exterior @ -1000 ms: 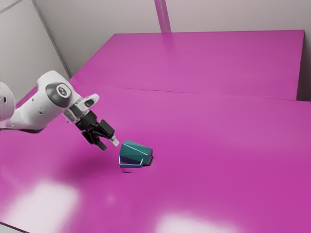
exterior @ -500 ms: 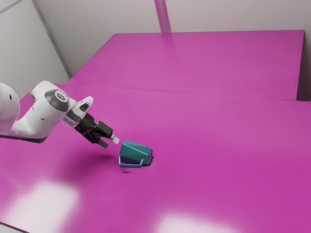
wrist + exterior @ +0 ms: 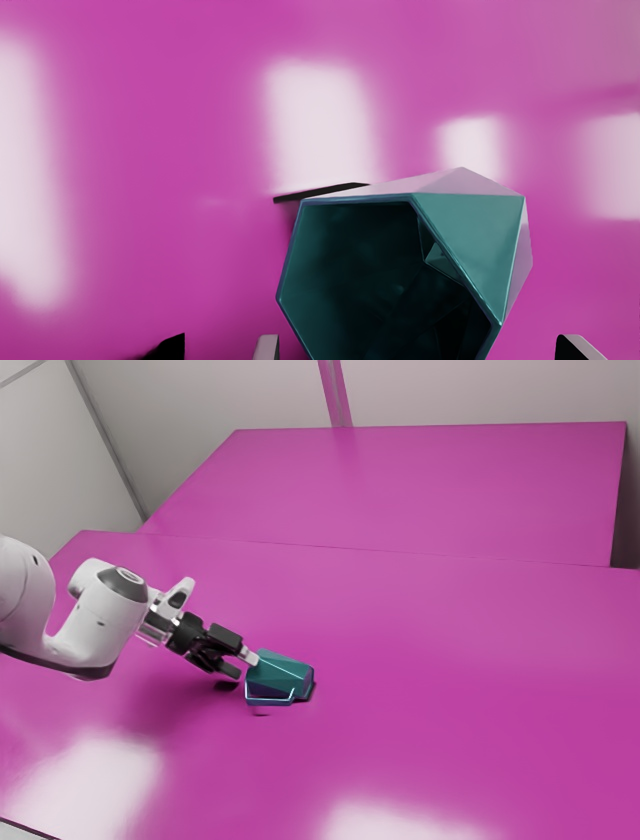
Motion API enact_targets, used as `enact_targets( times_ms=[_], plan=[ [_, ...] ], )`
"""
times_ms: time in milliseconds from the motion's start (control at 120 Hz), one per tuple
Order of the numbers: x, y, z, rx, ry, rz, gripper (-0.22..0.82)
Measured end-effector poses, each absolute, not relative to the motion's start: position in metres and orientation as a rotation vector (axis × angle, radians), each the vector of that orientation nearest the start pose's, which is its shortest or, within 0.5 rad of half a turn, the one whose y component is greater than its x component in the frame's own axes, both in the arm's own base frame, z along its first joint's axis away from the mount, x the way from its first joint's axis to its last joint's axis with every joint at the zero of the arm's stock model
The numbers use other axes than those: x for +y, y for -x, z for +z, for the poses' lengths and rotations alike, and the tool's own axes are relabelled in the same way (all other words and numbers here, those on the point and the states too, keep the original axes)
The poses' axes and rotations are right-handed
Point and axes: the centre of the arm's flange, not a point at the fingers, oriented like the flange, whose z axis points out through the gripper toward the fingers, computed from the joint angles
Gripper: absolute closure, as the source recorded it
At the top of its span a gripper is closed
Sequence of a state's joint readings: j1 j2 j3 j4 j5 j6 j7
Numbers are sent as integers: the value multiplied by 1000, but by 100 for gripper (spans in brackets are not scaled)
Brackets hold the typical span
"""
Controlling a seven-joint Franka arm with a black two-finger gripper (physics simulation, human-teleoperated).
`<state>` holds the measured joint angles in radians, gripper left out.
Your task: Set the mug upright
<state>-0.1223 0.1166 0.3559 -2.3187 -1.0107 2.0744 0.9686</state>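
The faceted teal mug (image 3: 283, 675) lies on its side on the glossy magenta table (image 3: 450, 660), its open mouth toward the black two-finger gripper (image 3: 244, 665) and its closed end toward the exterior view's right. The white robot arm (image 3: 95, 622) reaches in low from the exterior view's left, with the gripper slanting down at the mug's mouth. The jaws stand wide apart, and in the wrist view the mug's angular rim (image 3: 360, 202) lies across the space between the pale fingertips (image 3: 267, 348). I cannot tell whether either one touches it. Beyond the mug, on the far side, stretches another flat magenta surface (image 3: 430, 490), with a pale grey wall (image 3: 480, 390) behind.
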Motion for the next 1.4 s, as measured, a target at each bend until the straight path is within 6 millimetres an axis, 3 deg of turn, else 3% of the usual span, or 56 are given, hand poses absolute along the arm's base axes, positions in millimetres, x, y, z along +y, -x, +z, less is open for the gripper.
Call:
enact_targets(
  times_ms=[1033,1400],
  plan=[
    [44,-498,270,-63,-2227,291,1],
    [40,-496,267,-50,-2193,293,22]
  ],
)
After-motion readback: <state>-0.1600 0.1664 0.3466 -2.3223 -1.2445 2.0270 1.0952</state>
